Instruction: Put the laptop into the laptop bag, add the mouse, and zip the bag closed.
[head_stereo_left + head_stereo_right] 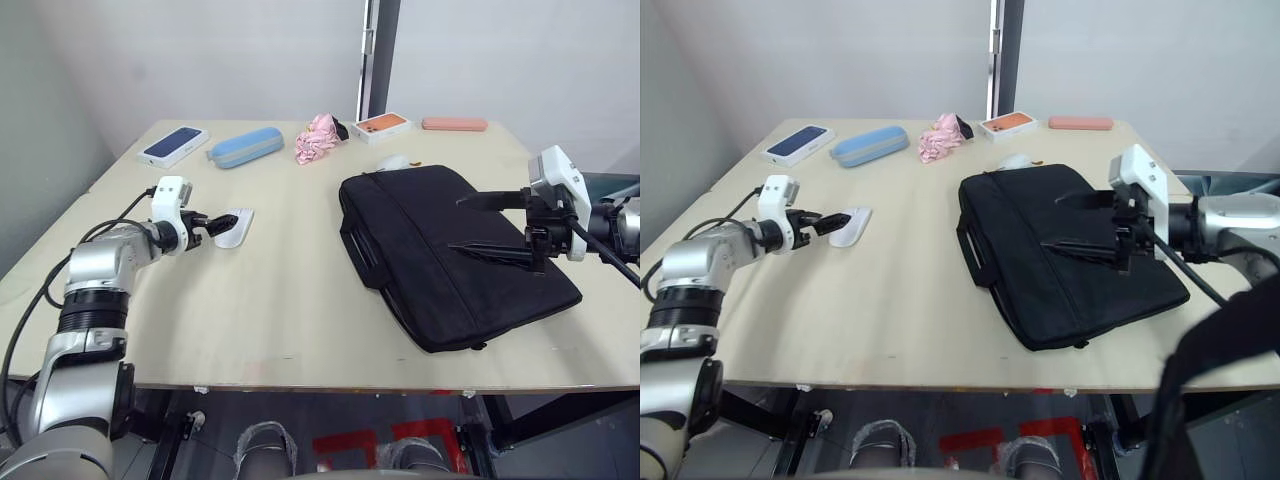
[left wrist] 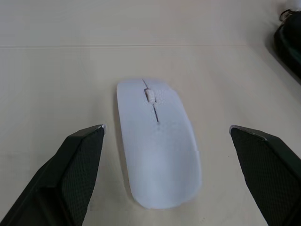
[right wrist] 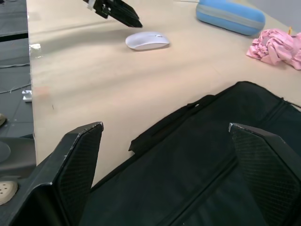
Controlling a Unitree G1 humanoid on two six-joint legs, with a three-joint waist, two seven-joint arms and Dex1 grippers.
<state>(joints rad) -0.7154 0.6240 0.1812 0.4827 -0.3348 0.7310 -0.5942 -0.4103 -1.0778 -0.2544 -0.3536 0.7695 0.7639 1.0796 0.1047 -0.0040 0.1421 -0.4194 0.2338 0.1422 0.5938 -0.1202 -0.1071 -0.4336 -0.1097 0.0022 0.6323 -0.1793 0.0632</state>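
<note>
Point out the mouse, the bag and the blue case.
mouse [image 2: 157, 146], left wrist view, middle of its top shell.
bag [image 1: 440, 250], left eye view, centre of the front panel.
blue case [image 1: 246, 147], left eye view, its middle.

— What colours are on that pale wood table [image 1: 280, 300]?
— Black bag [image 1: 450, 250], glossy white mouse [image 1: 232, 226], black grippers
— And at the back?
— Light blue case [image 1: 245, 146] with a grey band, pink cloth [image 1: 318, 138], dark blue phone [image 1: 174, 144], salmon bar [image 1: 454, 124]

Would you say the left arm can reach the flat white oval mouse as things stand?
Probably yes: the left gripper has its jaws open either side of the flat white oval mouse, with only bare table between.
</note>
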